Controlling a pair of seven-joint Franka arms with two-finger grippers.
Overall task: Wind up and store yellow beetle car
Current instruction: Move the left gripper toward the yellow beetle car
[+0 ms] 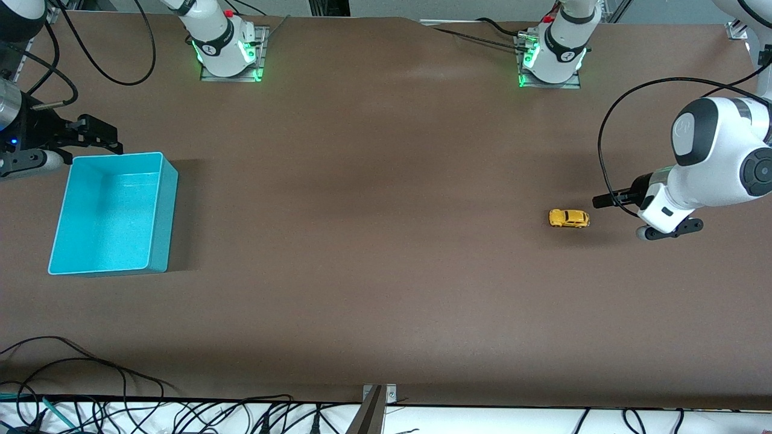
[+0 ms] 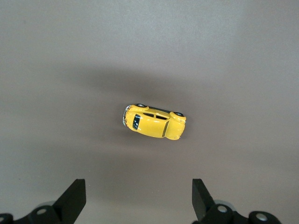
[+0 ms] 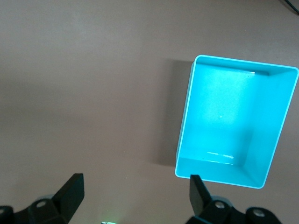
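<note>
From my station I see the yellow beetle car (image 1: pixel 569 218) sitting on its wheels on the brown table (image 1: pixel 374 253), at the right of the front frame a little below mid-height, toward the left arm's end of the table. The left end effector (image 1: pixel 648 216) hangs just beside it at the frame's right edge, over bare table, fingers spread wide and holding nothing. In the left wrist view the car (image 2: pixel 153 122) lies near the centre of the frame, its length running across the picture, with the two dark fingertips (image 2: pixel 202 195) standing apart at the bottom edge and clear of it.

The turquoise bin (image 1: pixel 114 212) stands at the left of the front frame, toward the right arm's end of the table, well apart from the car. Its inside holds nothing that I can see. The right end effector (image 1: pixel 66 150) hovers at the bin's upper left corner in that frame, also wide open and empty-handed. The right wrist view shows the bin (image 3: pixel 280 116) at the right of the frame.
</note>
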